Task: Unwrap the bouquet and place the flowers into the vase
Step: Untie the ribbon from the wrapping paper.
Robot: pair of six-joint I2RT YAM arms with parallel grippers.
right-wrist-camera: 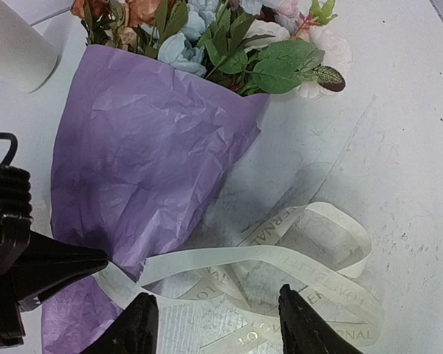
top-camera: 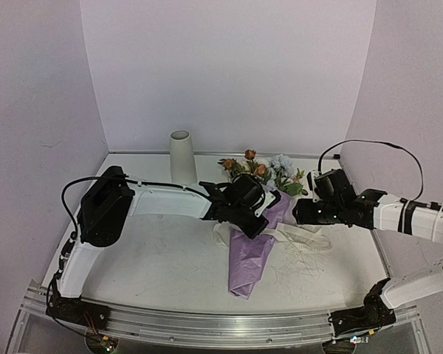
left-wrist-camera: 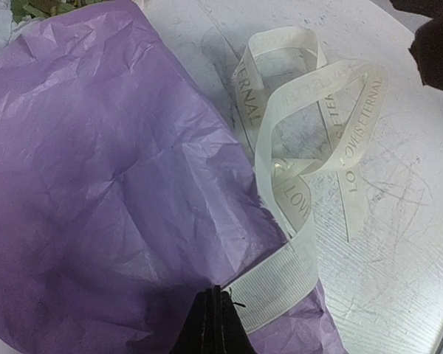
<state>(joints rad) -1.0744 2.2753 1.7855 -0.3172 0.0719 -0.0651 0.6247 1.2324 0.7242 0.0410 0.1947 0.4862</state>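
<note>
The bouquet's lilac paper cone (top-camera: pixel 249 254) lies on the table, its flowers (top-camera: pixel 262 171) pointing away from me toward the back wall. The off-white vase (top-camera: pixel 181 153) stands upright behind it to the left. The cream ribbon (left-wrist-camera: pixel 332 110) is untied and lies in loose loops beside the paper. My left gripper (left-wrist-camera: pixel 218 296) is shut, its tips pinching the ribbon's edge where it crosses the paper. My right gripper (right-wrist-camera: pixel 220 324) hovers open over the ribbon loops (right-wrist-camera: pixel 303 258), holding nothing. Flowers (right-wrist-camera: pixel 229 37) and leaves stick out of the cone's mouth.
The table (top-camera: pixel 162 251) is white and scratched, with lilac walls on three sides. A metal rail (top-camera: pixel 207 324) runs along the near edge. The vase (right-wrist-camera: pixel 15 44) stands close to the flower heads. The right arm (left-wrist-camera: pixel 435 37) hangs just beyond the ribbon.
</note>
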